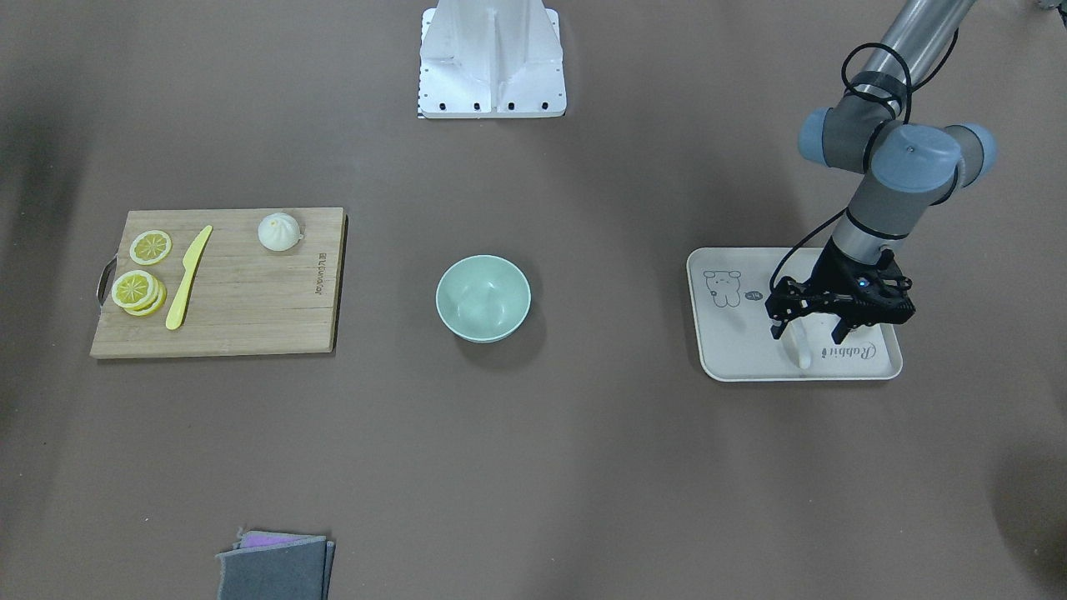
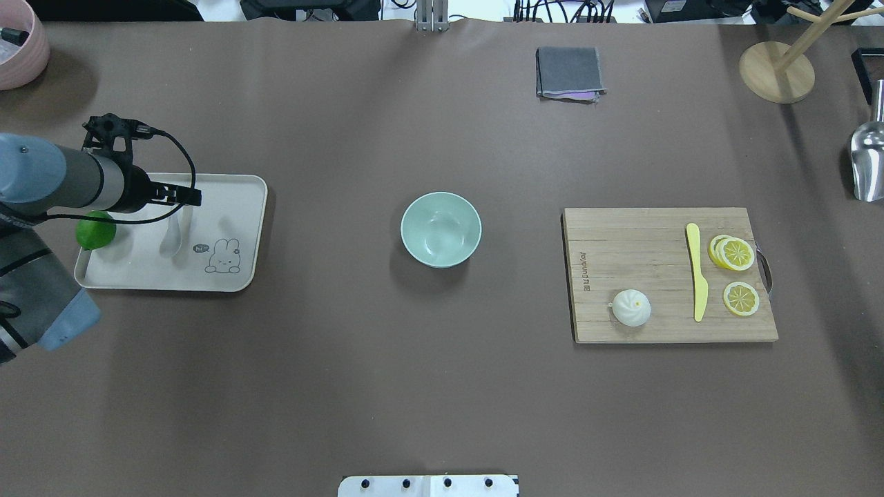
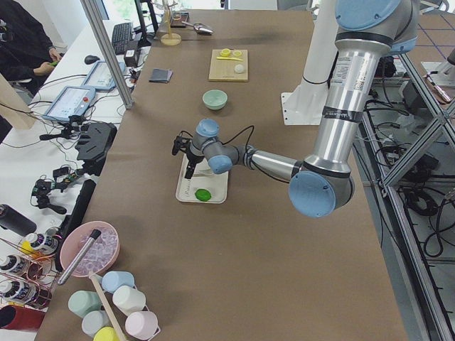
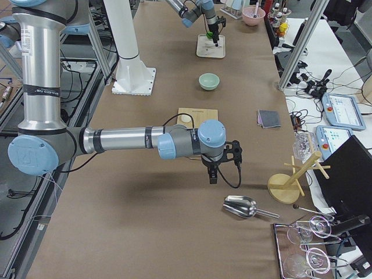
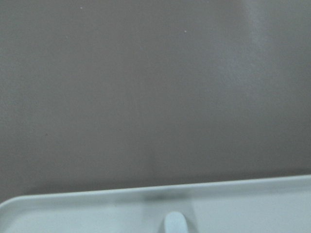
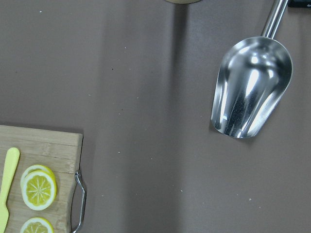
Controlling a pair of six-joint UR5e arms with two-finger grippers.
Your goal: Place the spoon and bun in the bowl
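Glossy, stiff, likely slippery and brittle spoon (image 1: 800, 347): best pinched across short thick handle. Left gripper (image 1: 807, 336) jaws wide, straddling it. Right gripper (image 4: 213, 175) jaws: cannot tell.

Brown-covered table (image 2: 442, 386) carries, at ctr, the mint bowl (image 2: 440, 229); on robot's L side sits a beige tray (image 2: 257, 228) and on R side a wooden cutting board (image 2: 642, 241), both well apart from the bowl. Far edge, opp. the robot: folded grey cloth (image 2: 568, 69) w/ a purple layer showing, round wooden stand base (image 2: 775, 72), steel scoop (image 2: 869, 162) at the R end, pink tub (image 2: 21, 48) at the L corner. White base plate (image 2: 428, 485) sits at the near edge, approx. in line w/ the bowl.
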